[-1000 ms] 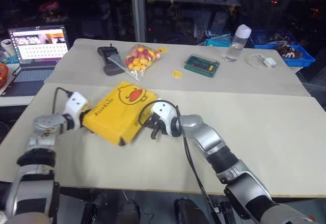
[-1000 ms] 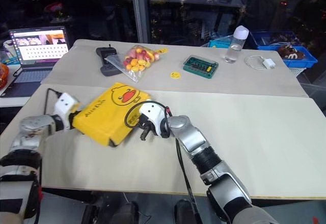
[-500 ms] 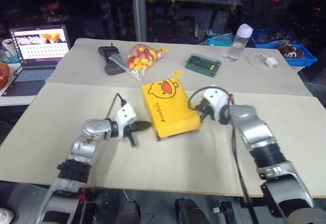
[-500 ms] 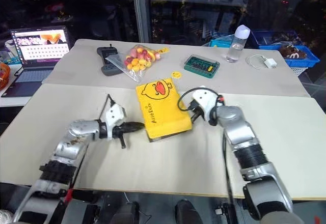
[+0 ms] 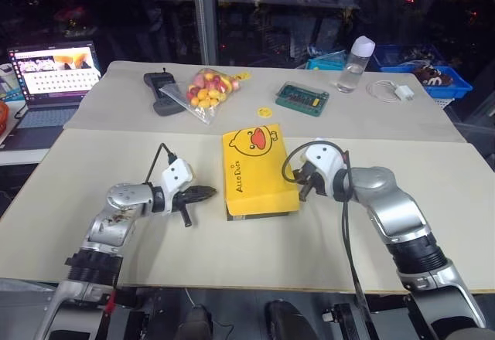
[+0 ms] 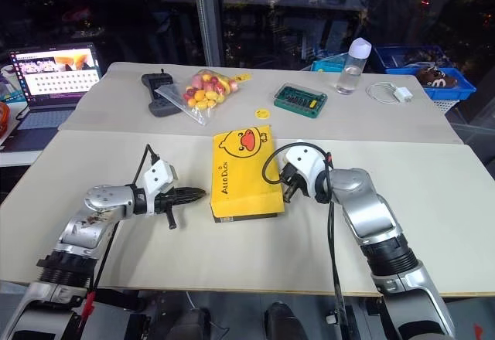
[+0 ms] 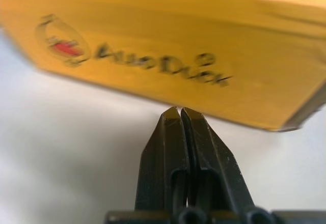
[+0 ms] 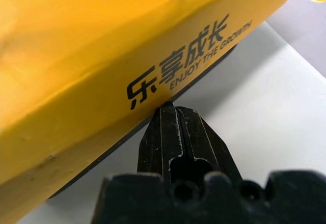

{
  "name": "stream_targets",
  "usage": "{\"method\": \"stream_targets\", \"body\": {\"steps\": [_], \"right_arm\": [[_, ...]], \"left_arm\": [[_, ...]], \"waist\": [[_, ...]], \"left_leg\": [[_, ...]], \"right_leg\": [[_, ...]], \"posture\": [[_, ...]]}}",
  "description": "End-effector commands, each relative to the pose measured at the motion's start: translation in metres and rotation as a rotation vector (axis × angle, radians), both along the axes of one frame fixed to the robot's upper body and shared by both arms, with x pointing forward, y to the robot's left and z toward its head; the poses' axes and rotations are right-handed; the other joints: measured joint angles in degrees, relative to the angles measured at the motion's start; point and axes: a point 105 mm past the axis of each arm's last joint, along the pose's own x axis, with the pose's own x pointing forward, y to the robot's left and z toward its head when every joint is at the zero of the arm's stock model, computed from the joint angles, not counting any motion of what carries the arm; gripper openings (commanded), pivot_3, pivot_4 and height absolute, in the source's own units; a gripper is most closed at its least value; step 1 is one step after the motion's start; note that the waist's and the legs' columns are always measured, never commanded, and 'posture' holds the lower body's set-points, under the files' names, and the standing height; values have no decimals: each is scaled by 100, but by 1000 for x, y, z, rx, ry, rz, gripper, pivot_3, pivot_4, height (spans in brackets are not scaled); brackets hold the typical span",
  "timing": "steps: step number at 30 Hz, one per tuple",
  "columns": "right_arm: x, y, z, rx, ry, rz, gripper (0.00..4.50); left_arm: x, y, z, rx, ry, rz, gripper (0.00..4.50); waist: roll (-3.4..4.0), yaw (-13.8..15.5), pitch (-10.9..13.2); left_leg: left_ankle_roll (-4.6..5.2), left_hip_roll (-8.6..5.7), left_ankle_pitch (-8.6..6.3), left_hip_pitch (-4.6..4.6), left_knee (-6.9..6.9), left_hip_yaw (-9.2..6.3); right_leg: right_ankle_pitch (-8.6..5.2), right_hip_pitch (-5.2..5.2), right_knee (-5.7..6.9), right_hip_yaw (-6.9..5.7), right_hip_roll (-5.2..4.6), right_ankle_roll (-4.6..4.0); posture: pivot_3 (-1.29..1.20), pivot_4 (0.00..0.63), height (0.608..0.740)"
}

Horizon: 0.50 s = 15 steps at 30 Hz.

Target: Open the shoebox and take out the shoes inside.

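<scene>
The shoebox (image 5: 255, 168) lies shut in the middle of the near table, its yellow duck-face lid up and its dark base showing at the near end. My left gripper (image 5: 210, 193) is shut and empty, and points at the box's left long side from just short of it (image 7: 181, 111). On the other side my right gripper (image 5: 303, 191) is also shut. Its tips (image 8: 170, 107) sit at the lower edge of the lid's lettered right side (image 8: 102, 56). The shoes are hidden inside the closed box.
On the far table are a black controller (image 5: 161, 93), a bag of coloured sweets (image 5: 209, 89), a small yellow disc (image 5: 264, 111), a green flat case (image 5: 305, 97), a bottle (image 5: 354, 63) and a white charger (image 5: 394, 90). A laptop (image 5: 50, 62) stands far left, a blue bin (image 5: 433, 77) far right.
The shoebox has been swung round and pushed right, from a diagonal lie at the left to lengthwise in the middle. Both arms moved right. The left gripper came off the box's left end.
</scene>
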Motion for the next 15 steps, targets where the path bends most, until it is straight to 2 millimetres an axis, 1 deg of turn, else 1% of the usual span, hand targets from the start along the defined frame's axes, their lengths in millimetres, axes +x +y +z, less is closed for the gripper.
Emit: {"method": "stream_targets", "body": {"steps": [1, 3, 6, 9, 12, 15], "right_arm": [[2, -6, 10, -8, -40, -13, 0], [4, -12, 10, -13, -41, -26, 0], [3, -22, 8, -12, -29, -32, 0], [1, -32, 3, -18, -9, -27, 0], [0, -38, 0, 3, 11, -8, 0], [0, -42, -3, -5, 28, 16, 0]], "left_arm": [[-1, -2, 16, -33, -62, -10, 93], [-9, 3, 21, -73, -69, 5, 93], [-31, 19, 44, -259, -93, 64, 93], [-58, 32, 55, -343, -85, 143, 93], [-83, 33, 61, -417, -35, 205, 93], [-118, 25, 55, -403, 28, 199, 93]], "waist": [[0, -2, 0], [0, -12, 0], [1, -38, 0], [1, -23, 1], [1, -2, 1], [1, -16, 1]], "left_leg": [[0, 0, 0, 0, 0, 0], [0, 1, 0, 0, 0, 0], [0, 5, 0, 1, 0, 3], [0, 6, -1, 1, -3, 1], [0, 4, -1, 6, 1, 3], [-1, 5, -1, 31, 9, 3]], "right_leg": [[0, 0, 0, 0, 0, 0], [1, -1, 0, 0, 0, -1], [3, -2, 0, 2, 0, -6], [3, -3, 3, -1, 0, -6], [-1, 6, -5, 1, -5, 1], [-1, 41, -16, 0, -5, 4]], "posture": [[0, 150, 712], [0, 150, 712], [0, 150, 712], [0, 150, 712], [0, 150, 712], [0, 150, 712]]}}
